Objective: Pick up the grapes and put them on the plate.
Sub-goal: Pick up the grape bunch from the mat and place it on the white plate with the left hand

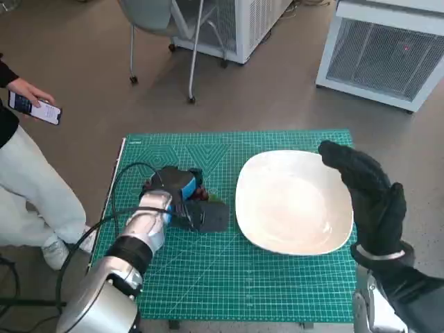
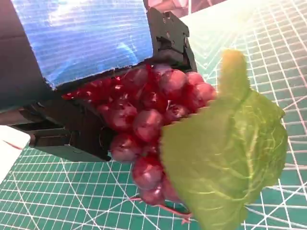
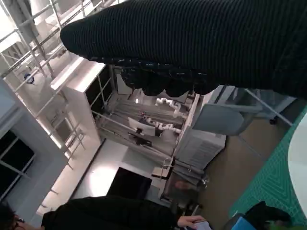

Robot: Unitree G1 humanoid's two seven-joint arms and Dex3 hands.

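Grapes (image 2: 148, 120) are gripped by the left hand (image 1: 182, 198) on the mat (image 1: 229, 284) — a lift and a carry to the plate (image 1: 295, 201) are needed next.

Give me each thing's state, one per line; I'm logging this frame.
Grapes: on the mat, under the left hand, fingers around the bunch.
Leaf: attached to the bunch, sticking up.
Plate: empty, on the mat.
Left hand: gripping the grapes.
Right hand: raised over the plate's edge, holding nothing.
Mat: flat on the table.
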